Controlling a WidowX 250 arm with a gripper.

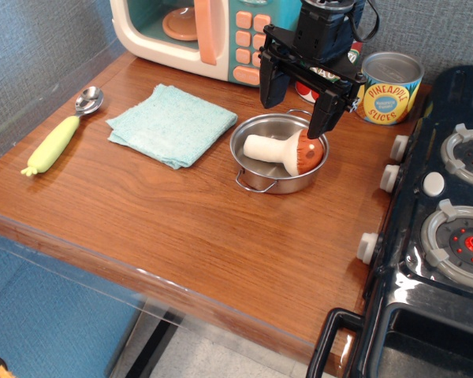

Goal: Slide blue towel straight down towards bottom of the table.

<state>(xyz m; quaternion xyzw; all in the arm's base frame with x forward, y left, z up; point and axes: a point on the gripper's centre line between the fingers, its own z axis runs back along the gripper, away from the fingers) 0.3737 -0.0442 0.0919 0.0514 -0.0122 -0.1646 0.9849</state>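
- The gripper [294, 104] hangs above the steel pot [273, 153], its two black fingers spread wide apart with nothing between them.
- Directly under the jaws lies a toy mushroom [285, 151], on its side inside the pot, brown cap under the finger on the stove side.
- The blue towel [173, 124] lies flat on the table [181, 228], off to the side of the jaws toward the spoon and lower than they are; its nearest corner is just beside the pot's rim but does not seem to touch it.
- Beyond the towel from the jaws rests a spoon with a yellow-green handle [61, 135], well apart from the cloth.
- Behind the jaws stand a toy microwave [209, 35] and a pineapple can [388, 87]; the black toy stove [437, 228] is on the far side from the towel.
- The towel looks soft, light and limp (folded terry, layers showing at the edges), so it will likely bunch or unfold if pinched at one corner.
- The glossy wood should let it slide easily; my judgement is that pressing down near the middle of the cloth, or gripping the near folded edge, would drag it evenly.
- No slide has begun: the jaws are not yet over the towel.
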